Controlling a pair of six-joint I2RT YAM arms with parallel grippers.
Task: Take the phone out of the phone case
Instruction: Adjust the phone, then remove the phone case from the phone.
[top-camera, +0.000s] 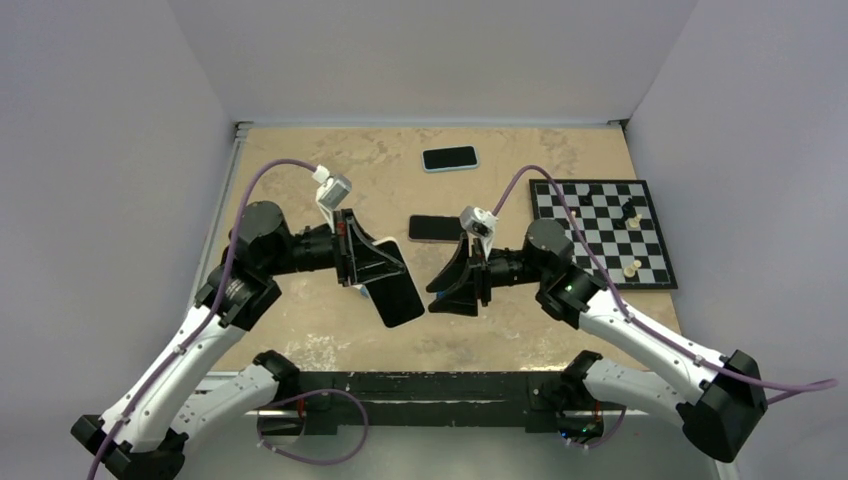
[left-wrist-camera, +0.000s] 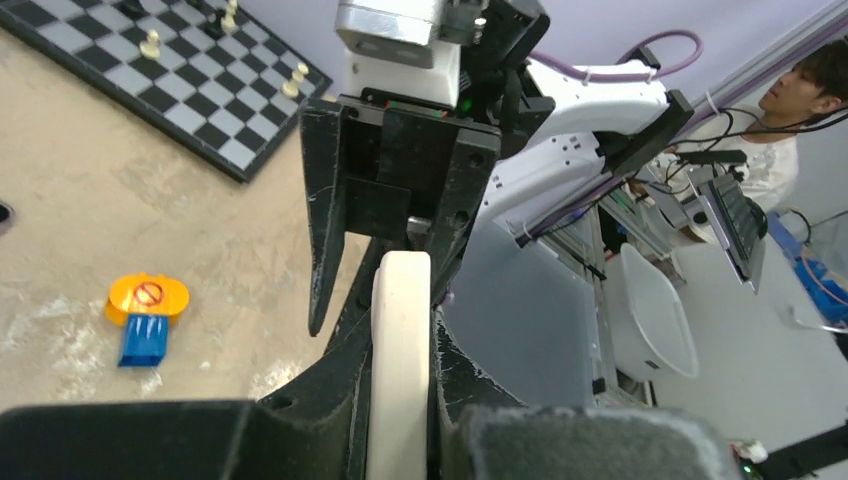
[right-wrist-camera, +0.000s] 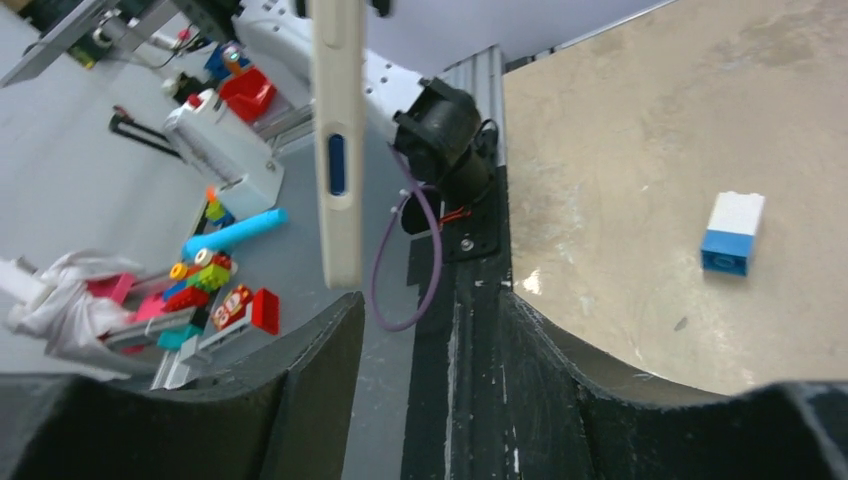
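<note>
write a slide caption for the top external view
Left gripper holds the cased phone above the table, open right gripper facing it.

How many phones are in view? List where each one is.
3. A blue-cased phone lies far-centre on the table; a dark phone lies flat mid-table; a cream-cased phone is clamped in the left end effector. Others could be hidden behind arms.

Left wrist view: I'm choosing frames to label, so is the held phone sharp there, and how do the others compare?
Left wrist: the phone edge is close and slightly soft, the left fingers below it blurred. Right wrist: phone edge crisper, the right fingers dark and out of focus. Top external: soft even light, everything reasonably sharp.
</note>
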